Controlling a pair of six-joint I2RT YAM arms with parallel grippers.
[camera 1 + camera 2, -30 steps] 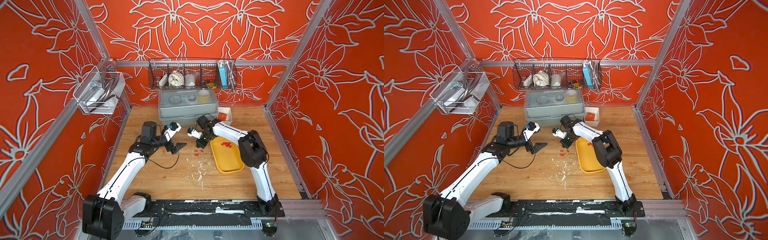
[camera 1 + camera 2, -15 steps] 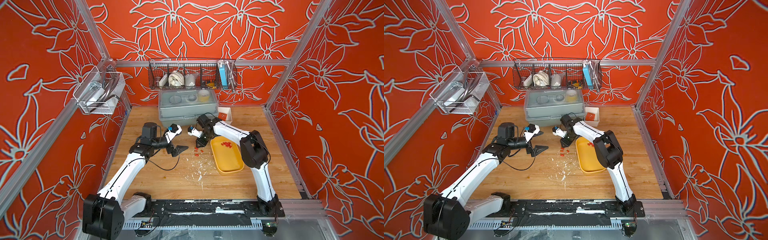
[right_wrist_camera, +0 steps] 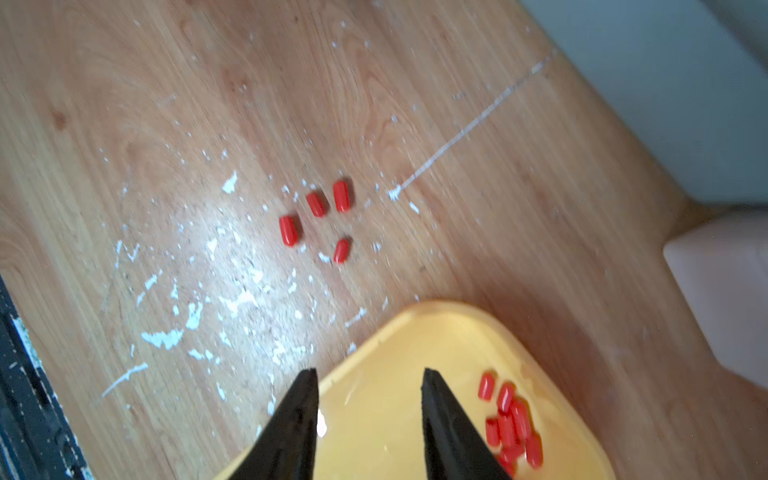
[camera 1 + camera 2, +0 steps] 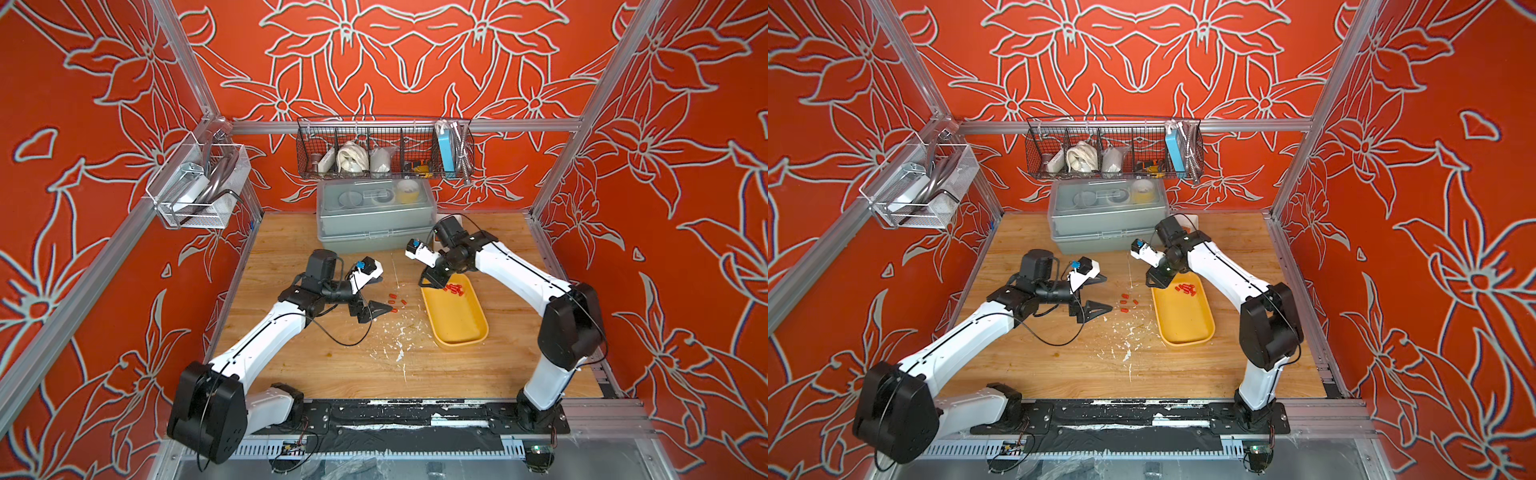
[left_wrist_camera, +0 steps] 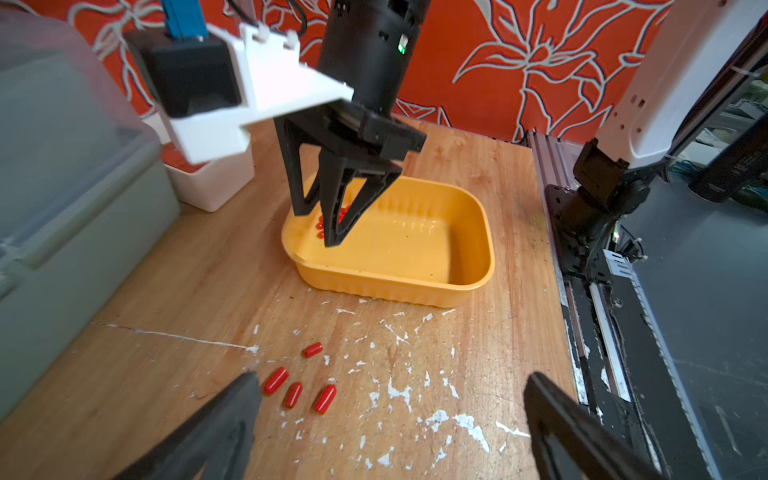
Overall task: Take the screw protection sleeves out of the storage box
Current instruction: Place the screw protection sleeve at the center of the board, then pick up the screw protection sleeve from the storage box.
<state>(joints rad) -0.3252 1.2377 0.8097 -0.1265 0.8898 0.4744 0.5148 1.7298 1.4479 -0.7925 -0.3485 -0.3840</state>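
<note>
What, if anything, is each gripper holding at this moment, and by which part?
Nothing is held. The right gripper stands open over the storage box edge, the left gripper open above the table; both gaps are empty.

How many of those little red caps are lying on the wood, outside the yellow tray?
4. Three screw protection sleeves lie in a loose row on the table; the fourth lies nearer the storage box. More are inside it.

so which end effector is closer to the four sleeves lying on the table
left. left end effector open right beside the sleeves; right end effector over the storage box corner, farther off
</note>
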